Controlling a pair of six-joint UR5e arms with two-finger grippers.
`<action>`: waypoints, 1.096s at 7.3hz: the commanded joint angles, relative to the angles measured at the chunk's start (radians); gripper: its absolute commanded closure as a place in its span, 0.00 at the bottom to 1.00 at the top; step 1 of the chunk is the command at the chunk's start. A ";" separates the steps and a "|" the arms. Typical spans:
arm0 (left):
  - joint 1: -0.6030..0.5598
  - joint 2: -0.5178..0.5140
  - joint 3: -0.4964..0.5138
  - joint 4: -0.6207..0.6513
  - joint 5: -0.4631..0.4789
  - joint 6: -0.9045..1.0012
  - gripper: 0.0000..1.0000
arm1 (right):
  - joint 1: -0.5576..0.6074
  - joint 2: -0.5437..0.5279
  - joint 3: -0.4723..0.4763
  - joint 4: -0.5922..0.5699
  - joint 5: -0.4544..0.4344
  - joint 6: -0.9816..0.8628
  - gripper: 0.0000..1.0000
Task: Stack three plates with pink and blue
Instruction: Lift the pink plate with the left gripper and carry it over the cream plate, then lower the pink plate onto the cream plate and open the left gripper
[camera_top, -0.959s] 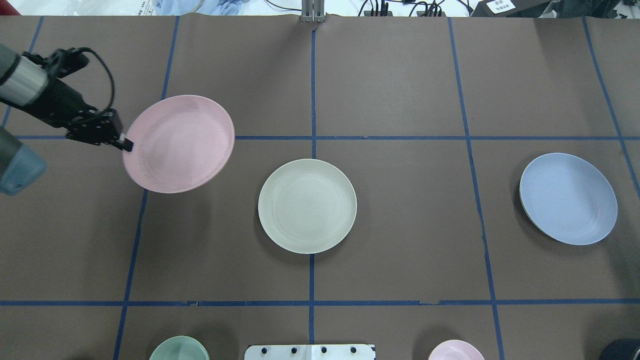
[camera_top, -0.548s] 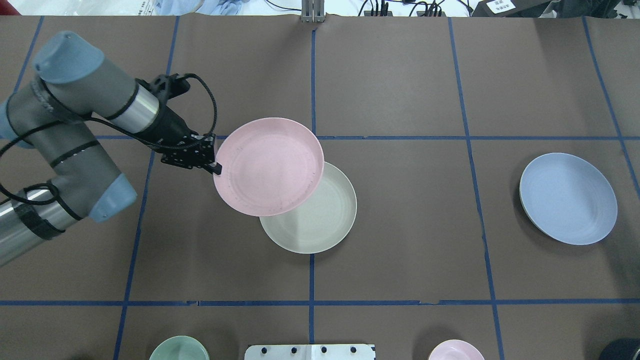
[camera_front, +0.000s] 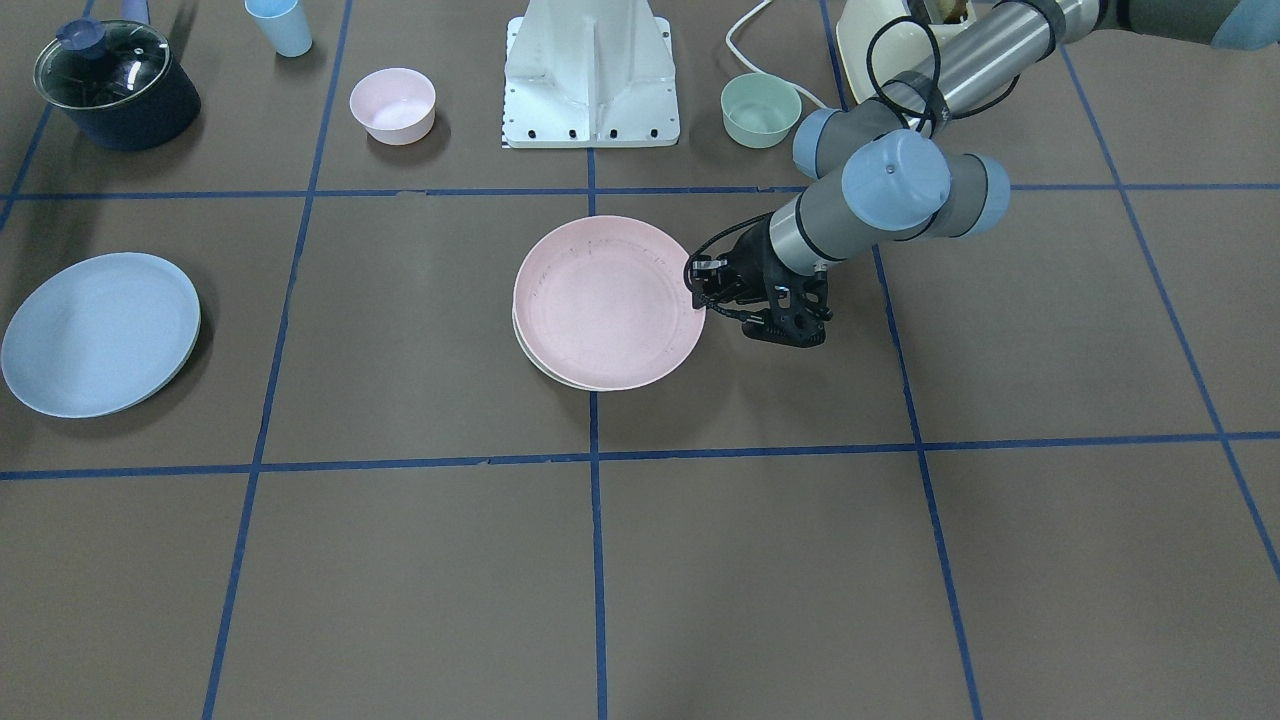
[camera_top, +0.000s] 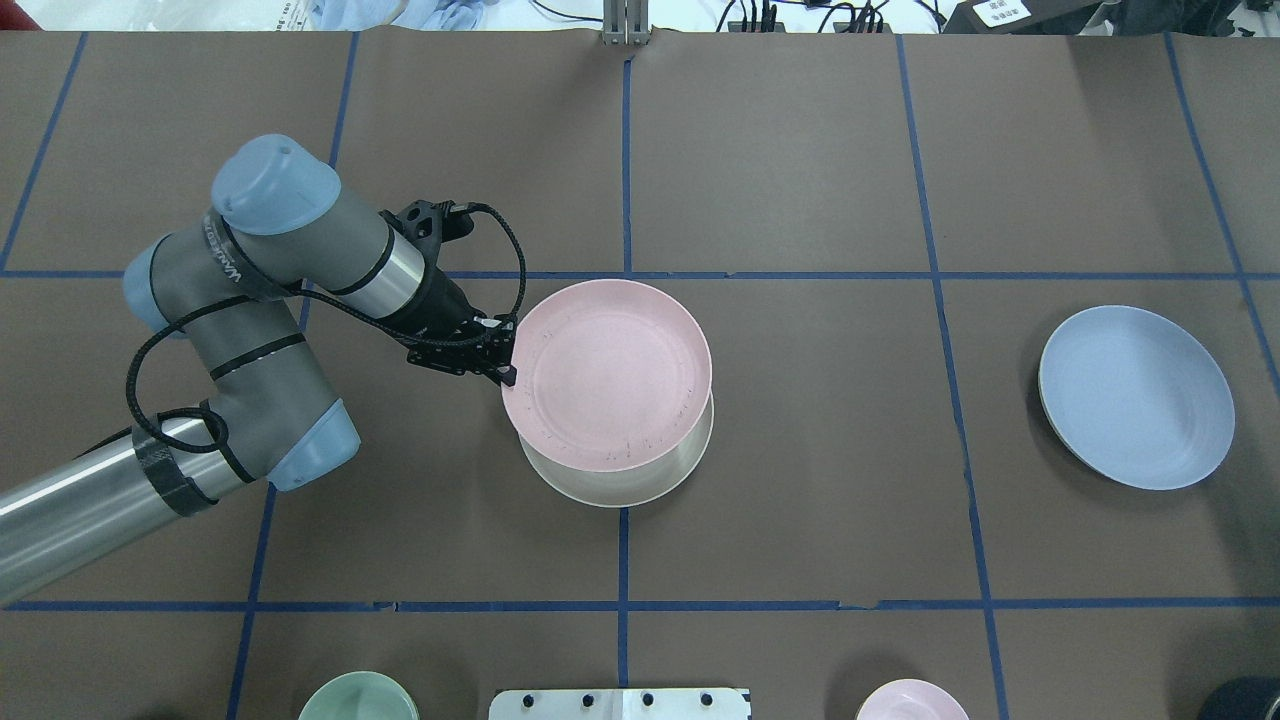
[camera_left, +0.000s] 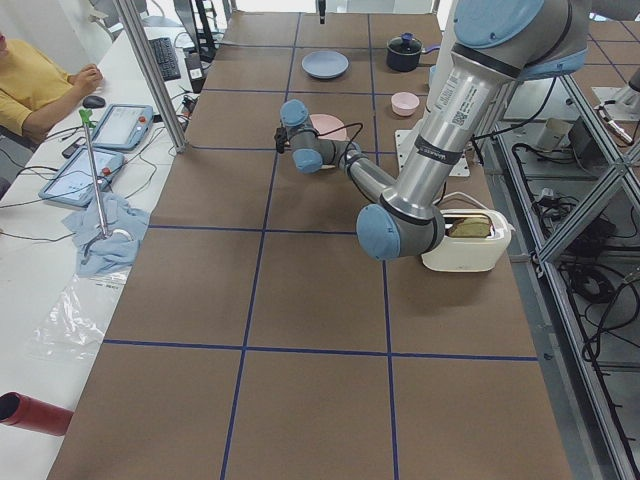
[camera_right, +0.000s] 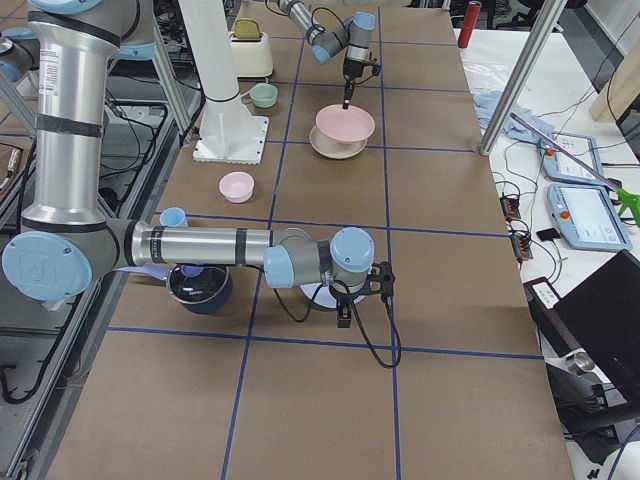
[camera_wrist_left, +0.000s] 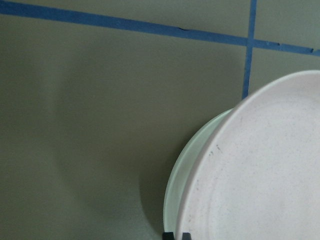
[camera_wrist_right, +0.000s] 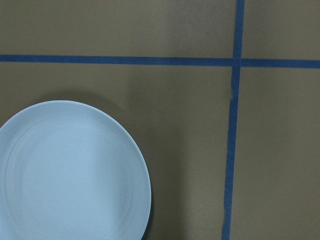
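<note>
My left gripper (camera_top: 507, 366) is shut on the left rim of the pale pink plate (camera_top: 607, 375) and holds it just above the cream-white plate (camera_top: 620, 484), shifted a little away from me. Only a crescent of the cream plate shows under it, as in the left wrist view (camera_wrist_left: 184, 170) beneath the pink plate (camera_wrist_left: 265, 170). In the front view the gripper (camera_front: 697, 285) sits at the pink plate's (camera_front: 607, 300) right rim. The light blue plate (camera_top: 1137, 397) lies alone at the right; it fills the right wrist view's lower left (camera_wrist_right: 65, 170). My right gripper (camera_right: 343, 318) hovers by it; it is open.
Along my edge of the table stand a dark lidded pot (camera_front: 115, 85), a light blue cup (camera_front: 280, 25), a small pink bowl (camera_front: 392, 103), the white base mount (camera_front: 592, 70) and a small green bowl (camera_front: 760, 110). A white toaster (camera_left: 465, 240) sits near my left arm.
My left arm has swung right with the pink plate, from the table's far left to over the cream-white plate. The blue plate has not moved.
</note>
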 joint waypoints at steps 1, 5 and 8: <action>0.011 -0.011 0.020 0.000 0.005 0.002 1.00 | 0.000 0.000 0.000 0.000 0.007 0.000 0.00; 0.018 -0.008 0.018 0.001 0.002 -0.007 1.00 | 0.000 0.000 0.001 0.001 0.017 0.000 0.00; 0.026 -0.005 0.017 -0.003 0.001 -0.007 0.49 | 0.000 0.000 -0.002 0.001 0.017 0.000 0.00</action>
